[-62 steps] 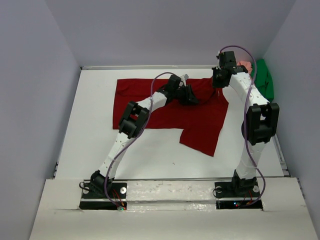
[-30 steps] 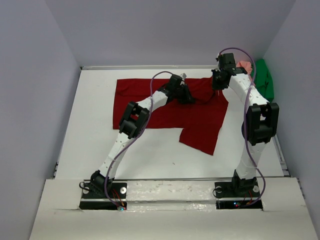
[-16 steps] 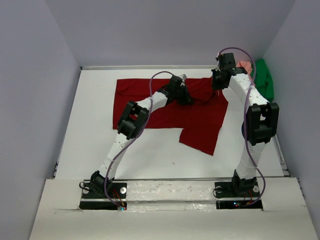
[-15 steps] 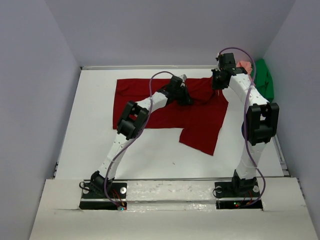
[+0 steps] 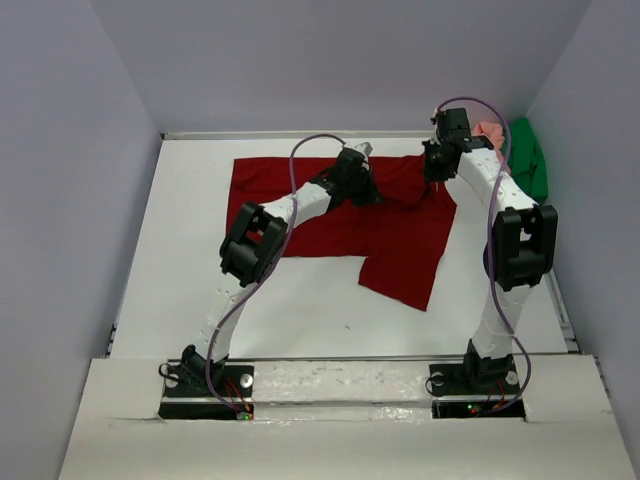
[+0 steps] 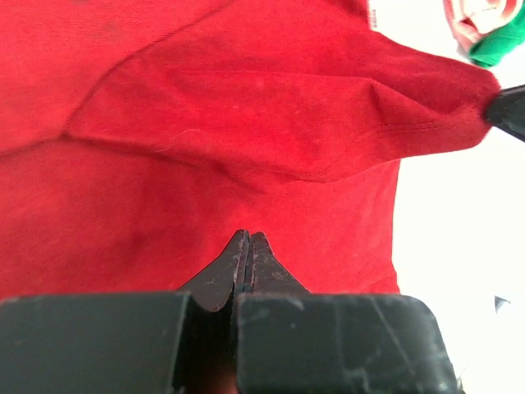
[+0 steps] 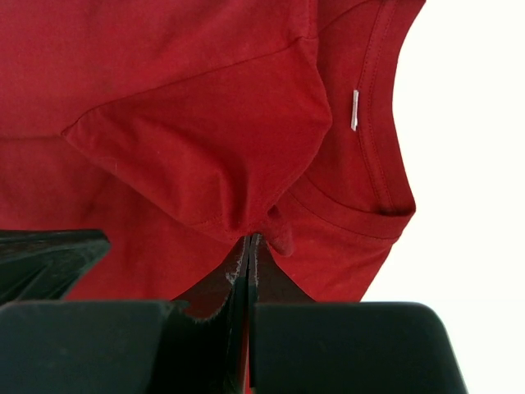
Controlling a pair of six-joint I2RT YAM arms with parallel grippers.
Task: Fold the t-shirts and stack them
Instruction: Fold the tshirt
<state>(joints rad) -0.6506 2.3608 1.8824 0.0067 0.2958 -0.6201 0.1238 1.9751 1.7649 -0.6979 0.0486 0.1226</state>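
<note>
Top: dark red t-shirt [image 5: 400, 240] lies spread beneath left gripper [image 5: 368, 192] and right gripper [image 5: 432, 168]. Green t-shirt [image 5: 528, 160] and pink t-shirt [image 5: 490, 130] are bunched just right of the right gripper.
Left wrist: jaws pressed together, tips a little above red cloth; cannot tell whether any is pinched.
Right wrist: jaws closed, clamping the sleeve hem.

The left gripper [image 5: 368, 192] has drawn back a little toward the upper left over the red shirt [image 5: 300, 215]; its arm's elbow [image 5: 250, 245] has swung out toward the lower left, so the forearm now lies at a flatter slant across the cloth; the purple cable [image 5: 312, 138] over that arm bows higher, its arch nearer the top of the frame.
</note>
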